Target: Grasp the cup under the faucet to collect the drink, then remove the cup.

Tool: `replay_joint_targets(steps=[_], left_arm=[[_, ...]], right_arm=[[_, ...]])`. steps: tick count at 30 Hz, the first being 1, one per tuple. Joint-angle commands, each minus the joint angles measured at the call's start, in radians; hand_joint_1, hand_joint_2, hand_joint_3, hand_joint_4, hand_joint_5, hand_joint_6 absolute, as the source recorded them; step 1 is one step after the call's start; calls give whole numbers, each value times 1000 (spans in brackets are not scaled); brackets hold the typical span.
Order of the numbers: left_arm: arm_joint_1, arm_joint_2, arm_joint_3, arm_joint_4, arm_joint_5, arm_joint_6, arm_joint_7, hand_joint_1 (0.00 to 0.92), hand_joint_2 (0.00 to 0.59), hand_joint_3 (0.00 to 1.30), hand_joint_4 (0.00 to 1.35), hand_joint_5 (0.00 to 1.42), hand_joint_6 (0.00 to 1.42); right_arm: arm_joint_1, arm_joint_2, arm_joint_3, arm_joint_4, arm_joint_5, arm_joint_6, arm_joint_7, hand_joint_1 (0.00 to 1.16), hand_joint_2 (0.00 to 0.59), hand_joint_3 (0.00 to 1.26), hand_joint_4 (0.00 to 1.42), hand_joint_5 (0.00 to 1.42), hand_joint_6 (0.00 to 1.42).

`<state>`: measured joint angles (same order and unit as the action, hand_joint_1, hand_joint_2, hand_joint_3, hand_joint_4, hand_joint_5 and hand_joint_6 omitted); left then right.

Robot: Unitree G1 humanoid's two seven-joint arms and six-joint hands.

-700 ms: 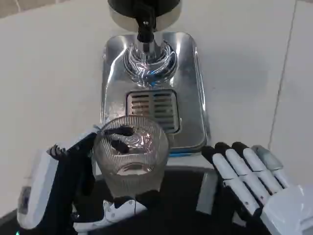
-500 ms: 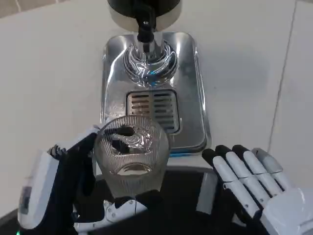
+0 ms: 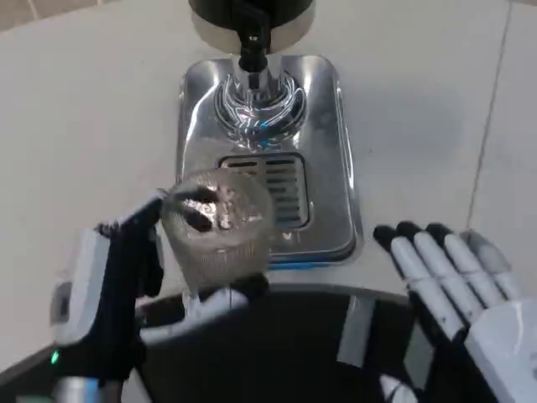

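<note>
A clear ribbed glass cup (image 3: 216, 227) is held upright in my left hand (image 3: 126, 285), whose fingers wrap its left side and base. The cup hovers over the front left part of the shiny metal drip tray (image 3: 327, 159), partly covering the slotted grate (image 3: 281, 189). The black faucet spout (image 3: 252, 38) of the dispenser sits further back at the top of the view, well behind the cup. My right hand (image 3: 457, 290) lies at the lower right, fingers straight and spread, holding nothing, beside the tray's front right corner.
The white table (image 3: 84, 126) stretches to the left and right of the tray. A dark part of my body (image 3: 285, 344) fills the bottom edge below the cup.
My left hand has carried the cup away from me and slightly left, towards the grate. The right hand has shifted a little right and up in the picture.
</note>
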<state>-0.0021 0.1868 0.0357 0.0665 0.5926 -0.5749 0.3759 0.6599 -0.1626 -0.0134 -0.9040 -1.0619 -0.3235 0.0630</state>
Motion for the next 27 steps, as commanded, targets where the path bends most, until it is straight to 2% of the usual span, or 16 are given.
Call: replay_joint_targets(steps=[1, 6, 11, 18, 27], left_arm=[[-133, 6, -30, 118, 15, 2, 55, 692, 47, 1238, 1093, 1371, 1424], [-266, 16, -60, 260, 19, 13, 90, 689, 49, 1238, 1093, 1371, 1424], [-340, 20, -86, 377, 14, 22, 126, 688, 49, 1238, 1093, 1371, 1424], [-461, 19, -108, 540, 0, 31, 181, 687, 50, 1238, 1093, 1382, 1424], [-594, 17, -126, 707, -16, 28, 242, 687, 50, 1227, 1093, 1372, 1424]], right_arm=[[-35, 13, 9, 9, -23, 49, 55, 195, 586, 0, 0, 0, 0], [-30, 18, 24, 13, -46, 71, 65, 199, 586, 0, 0, 0, 0], [13, 35, 39, -3, -66, 77, 47, 210, 586, 0, 0, 0, 0], [89, 44, 42, -43, -71, 61, 33, 222, 586, 0, 0, 0, 0], [144, 44, 30, -76, -65, 52, 24, 232, 583, 0, 0, 0, 0]])
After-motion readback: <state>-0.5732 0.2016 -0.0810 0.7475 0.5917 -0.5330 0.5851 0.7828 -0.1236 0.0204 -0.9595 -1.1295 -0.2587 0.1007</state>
